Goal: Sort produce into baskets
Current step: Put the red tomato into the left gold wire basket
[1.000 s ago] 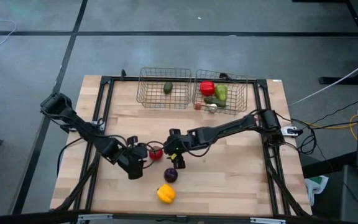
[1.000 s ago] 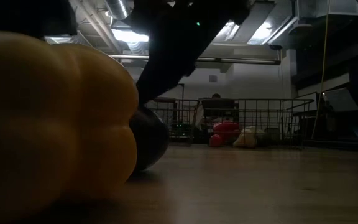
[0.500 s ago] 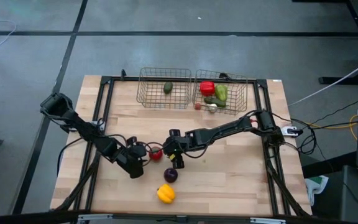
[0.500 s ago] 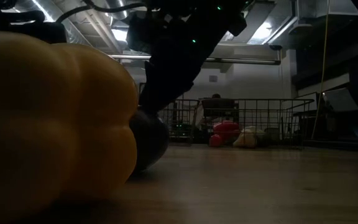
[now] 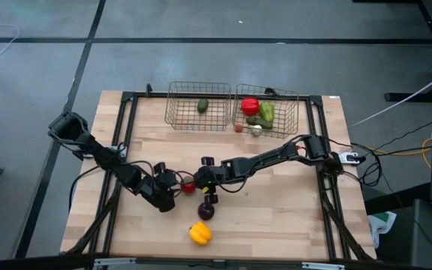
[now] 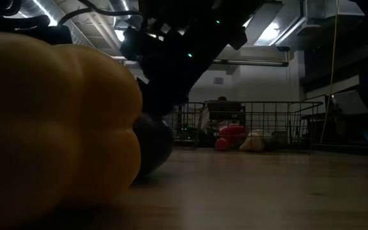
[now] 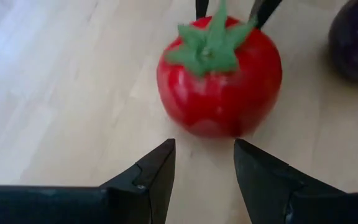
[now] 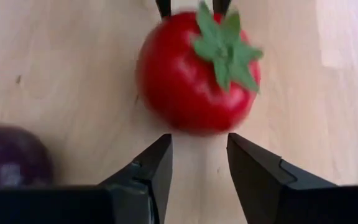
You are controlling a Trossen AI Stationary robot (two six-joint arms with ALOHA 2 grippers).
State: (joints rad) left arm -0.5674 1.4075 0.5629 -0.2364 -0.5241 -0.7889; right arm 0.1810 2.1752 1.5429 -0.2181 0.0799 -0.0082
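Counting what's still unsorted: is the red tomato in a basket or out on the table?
Out. The red tomato sits on the bare wood table, between the left gripper and right gripper, away from both baskets.

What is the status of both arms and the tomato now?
Left gripper and right gripper both face the red tomato, jaws parted, not gripping. Tomato sits on the table. Purple ball close by.

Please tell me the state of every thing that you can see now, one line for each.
Tomato: on table, between both pincers, not gripped.
Left pincer: open, short of tomato.
Right pincer: open, short of tomato.
Purple ball: loose on table.
Yellow pepper: loose on table.
Left basket: holds one green piece.
Right basket: holds red pepper, green pieces.
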